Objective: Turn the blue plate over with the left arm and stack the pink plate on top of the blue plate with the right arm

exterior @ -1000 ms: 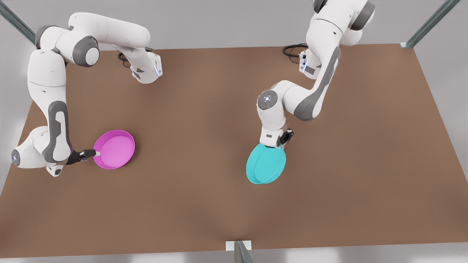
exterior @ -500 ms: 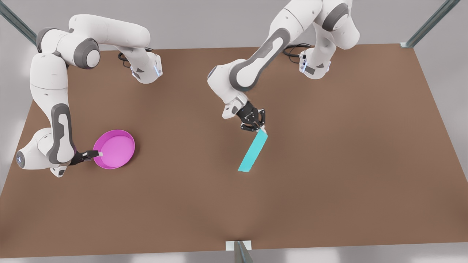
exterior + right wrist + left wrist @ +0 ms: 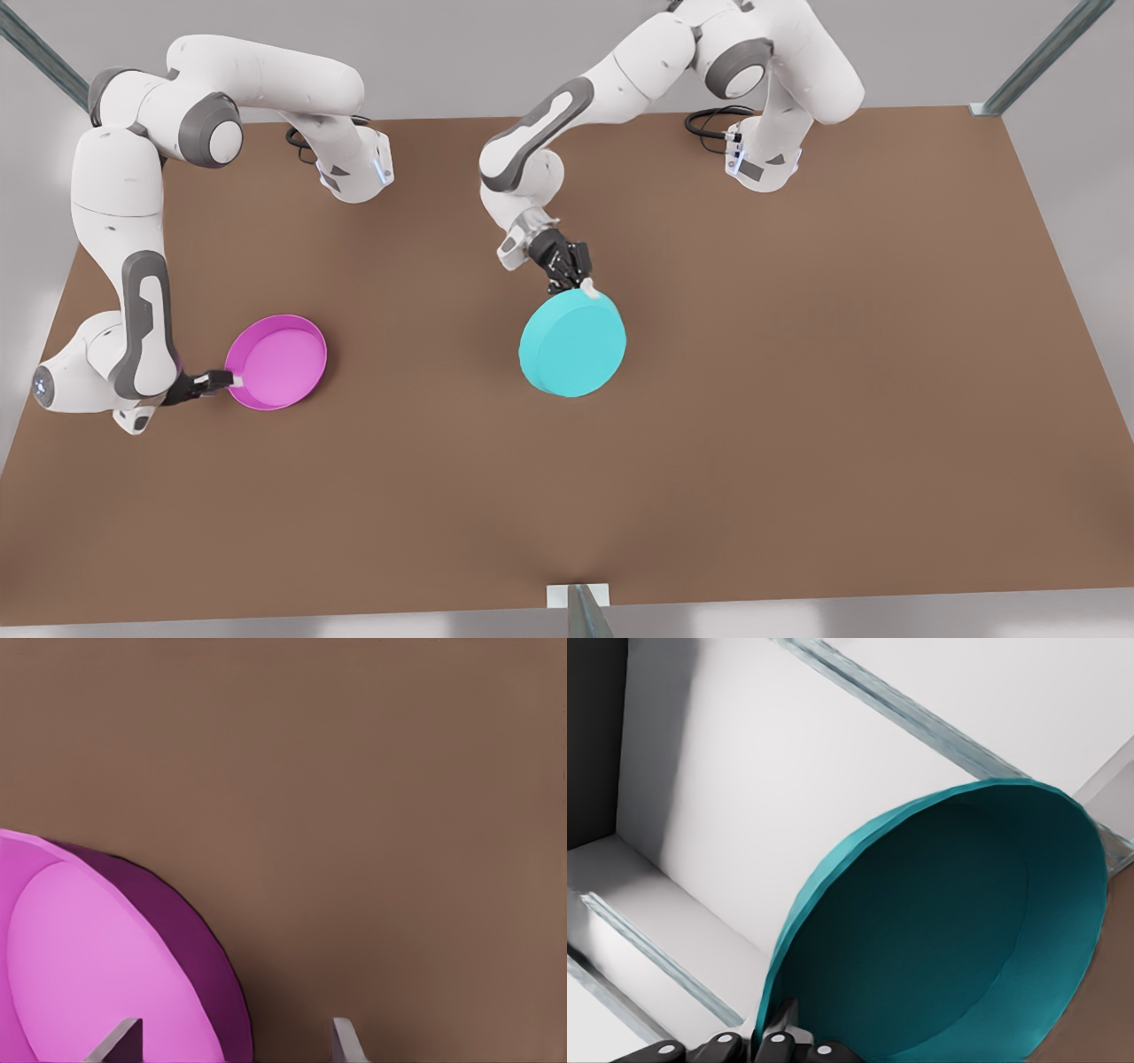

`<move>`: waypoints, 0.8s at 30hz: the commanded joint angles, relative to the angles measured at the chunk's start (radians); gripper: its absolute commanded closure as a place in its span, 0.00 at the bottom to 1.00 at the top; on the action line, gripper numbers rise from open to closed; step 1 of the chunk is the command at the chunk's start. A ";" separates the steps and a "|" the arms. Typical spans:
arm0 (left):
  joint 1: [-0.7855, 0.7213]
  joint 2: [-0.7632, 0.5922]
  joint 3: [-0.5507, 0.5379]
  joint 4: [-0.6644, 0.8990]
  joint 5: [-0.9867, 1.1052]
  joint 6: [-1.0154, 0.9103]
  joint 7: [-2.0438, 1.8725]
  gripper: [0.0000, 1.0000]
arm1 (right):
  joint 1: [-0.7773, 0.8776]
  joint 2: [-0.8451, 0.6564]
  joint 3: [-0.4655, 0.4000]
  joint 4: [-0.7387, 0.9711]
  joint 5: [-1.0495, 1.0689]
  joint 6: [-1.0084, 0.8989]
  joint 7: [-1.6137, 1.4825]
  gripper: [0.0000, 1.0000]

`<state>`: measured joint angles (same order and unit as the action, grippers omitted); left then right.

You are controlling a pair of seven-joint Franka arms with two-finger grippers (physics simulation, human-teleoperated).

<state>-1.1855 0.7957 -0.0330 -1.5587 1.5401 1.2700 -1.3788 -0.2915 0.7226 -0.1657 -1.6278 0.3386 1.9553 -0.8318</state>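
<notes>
Half a second back our left gripper (image 3: 580,285) held the blue plate (image 3: 572,345) edge-on; now it hangs underside-up from fingers pinching its rim. Our right gripper (image 3: 226,380) waits, fingers spread astride the pink plate (image 3: 279,361) rim.

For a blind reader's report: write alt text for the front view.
The left gripper grips the rim of a round turquoise plate, its flat underside facing up, mid-table. At the front view's left, the right gripper sits open at the rim of a round magenta plate lying open side up on the brown table.
</notes>
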 commanded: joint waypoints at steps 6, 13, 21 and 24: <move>-0.011 0.169 0.002 0.069 0.114 -0.044 -0.006 0.79 | 0.009 -0.003 0.014 -0.012 -0.003 0.011 0.000 0.14; -0.043 0.234 -0.001 0.071 0.097 -0.066 -0.011 0.79 | 0.006 -0.002 0.014 -0.009 -0.009 0.017 -0.021 0.17; -0.075 0.257 -0.013 0.081 0.068 -0.060 0.001 0.01 | 0.006 0.000 0.014 -0.006 -0.009 0.014 -0.021 0.16; -0.114 0.277 -0.011 0.081 0.006 -0.060 0.026 0.01 | 0.006 0.000 0.014 -0.006 -0.009 0.019 -0.038 0.37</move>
<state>-1.2992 1.0723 -0.0454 -1.4758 1.5876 1.2112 -1.3545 -0.2853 0.7240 -0.1519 -1.6337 0.3284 1.9742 -0.8706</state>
